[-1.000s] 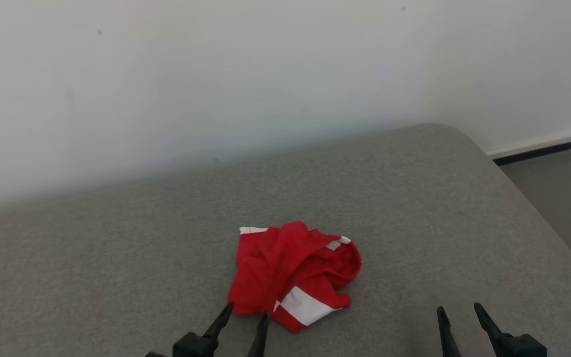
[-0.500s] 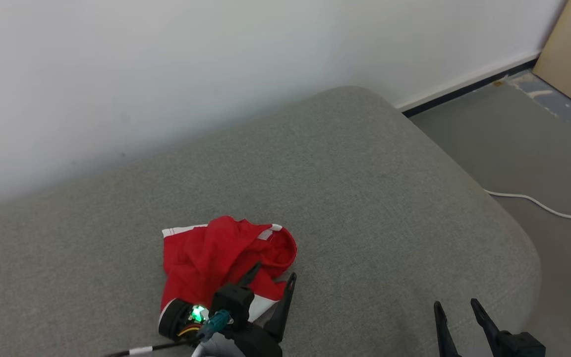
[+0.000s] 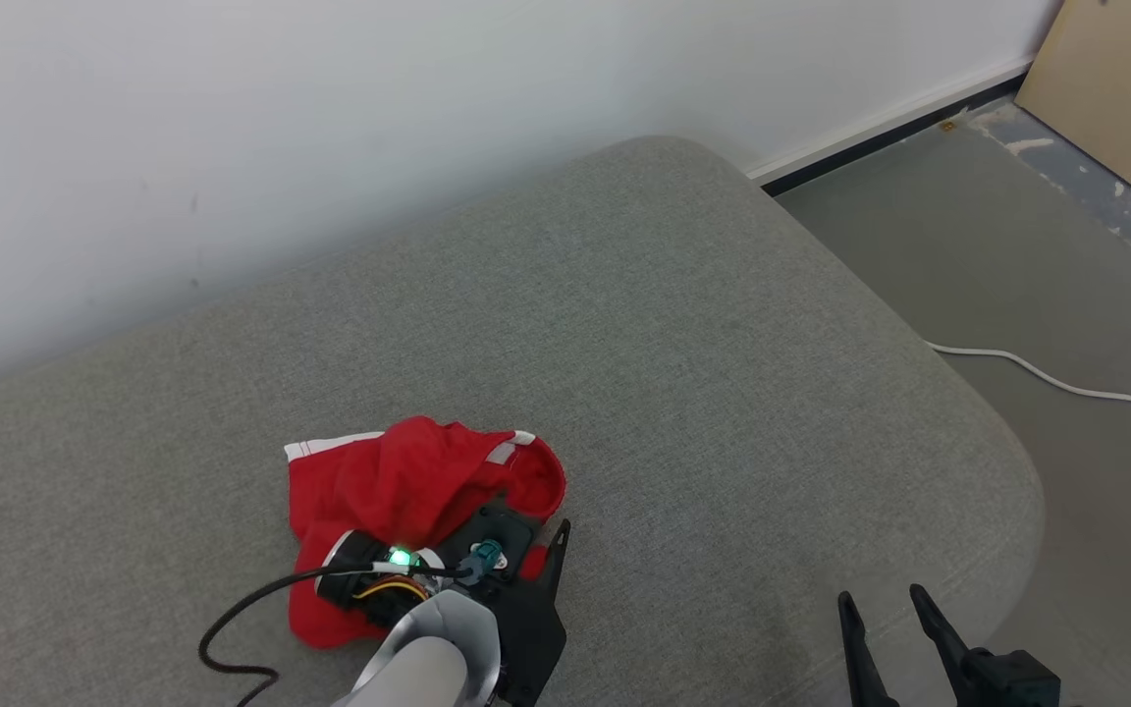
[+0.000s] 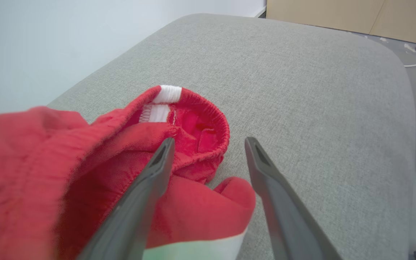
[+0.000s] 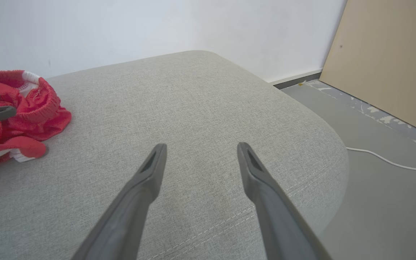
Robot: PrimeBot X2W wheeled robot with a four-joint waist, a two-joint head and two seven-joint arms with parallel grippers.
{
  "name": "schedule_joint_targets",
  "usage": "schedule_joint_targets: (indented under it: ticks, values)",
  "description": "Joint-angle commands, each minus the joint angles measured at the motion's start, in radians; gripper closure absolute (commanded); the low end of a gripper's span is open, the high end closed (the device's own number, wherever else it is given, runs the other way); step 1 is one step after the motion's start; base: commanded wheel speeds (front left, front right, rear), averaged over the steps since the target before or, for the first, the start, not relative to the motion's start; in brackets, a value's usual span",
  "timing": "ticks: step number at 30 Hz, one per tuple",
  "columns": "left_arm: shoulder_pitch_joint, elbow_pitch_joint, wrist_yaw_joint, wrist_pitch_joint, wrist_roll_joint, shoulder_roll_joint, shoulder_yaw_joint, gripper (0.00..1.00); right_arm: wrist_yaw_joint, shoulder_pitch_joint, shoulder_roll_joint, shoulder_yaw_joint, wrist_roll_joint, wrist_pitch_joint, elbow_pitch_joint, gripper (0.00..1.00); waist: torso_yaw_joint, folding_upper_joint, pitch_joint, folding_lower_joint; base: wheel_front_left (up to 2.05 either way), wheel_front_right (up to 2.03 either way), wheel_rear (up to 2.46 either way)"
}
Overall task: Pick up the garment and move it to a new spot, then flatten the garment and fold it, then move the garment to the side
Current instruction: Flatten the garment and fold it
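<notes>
The red garment (image 3: 399,471), shorts with white trim, lies crumpled on the grey cushion (image 3: 683,344), directly under and ahead of the left claw (image 4: 209,141). It looks light, soft and limp, so it should sag when lifted. The gathered waistband (image 4: 225,131), just ahead of the spread fingers, seems the firmest place to pinch. The left claw is wide open and grips nothing, with one finger over the cloth and the other over bare cushion. The right claw (image 5: 201,145), well off to its right, is open and empty above the cushion. Since half a second ago the left arm has pushed further over the heap, which keeps its shape, and the camera has swung.
</notes>
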Motion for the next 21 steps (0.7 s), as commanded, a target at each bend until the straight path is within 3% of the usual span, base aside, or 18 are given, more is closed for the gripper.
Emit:
schedule_joint_targets:
  ticks: [1,8,19,20,21]
  values:
    - [-0.013,0.004,-0.003,0.004,-0.001,0.001,-0.006,0.00,-0.002,-0.008,0.001,0.004,0.004,-0.005,0.002,0.00,0.000,0.0000,0.000,0.0000,0.00,0.00,0.00]
    - [-0.098,0.074,0.002,0.071,-0.003,0.001,-0.138,0.00,-0.002,-0.024,0.001,0.038,0.022,-0.011,0.012,0.00,-0.011,0.0000,0.016,0.0000,0.00,0.00,0.00]
    - [-0.212,0.210,0.027,0.131,-0.038,0.002,-0.245,0.00,-0.002,-0.018,0.001,0.021,0.045,-0.038,0.020,0.00,-0.036,0.0000,0.076,0.0000,0.00,0.00,0.00]
    - [-0.221,0.228,0.027,0.142,-0.040,0.001,-0.251,0.37,-0.002,-0.017,0.001,0.019,0.046,-0.040,0.021,0.00,-0.038,0.0000,0.081,0.0000,0.00,0.00,0.00]
    - [-0.229,0.244,0.025,0.148,-0.044,0.002,-0.254,0.82,-0.002,-0.015,0.001,0.017,0.047,-0.043,0.022,0.00,-0.039,0.0000,0.085,0.0000,0.00,0.00,0.00]
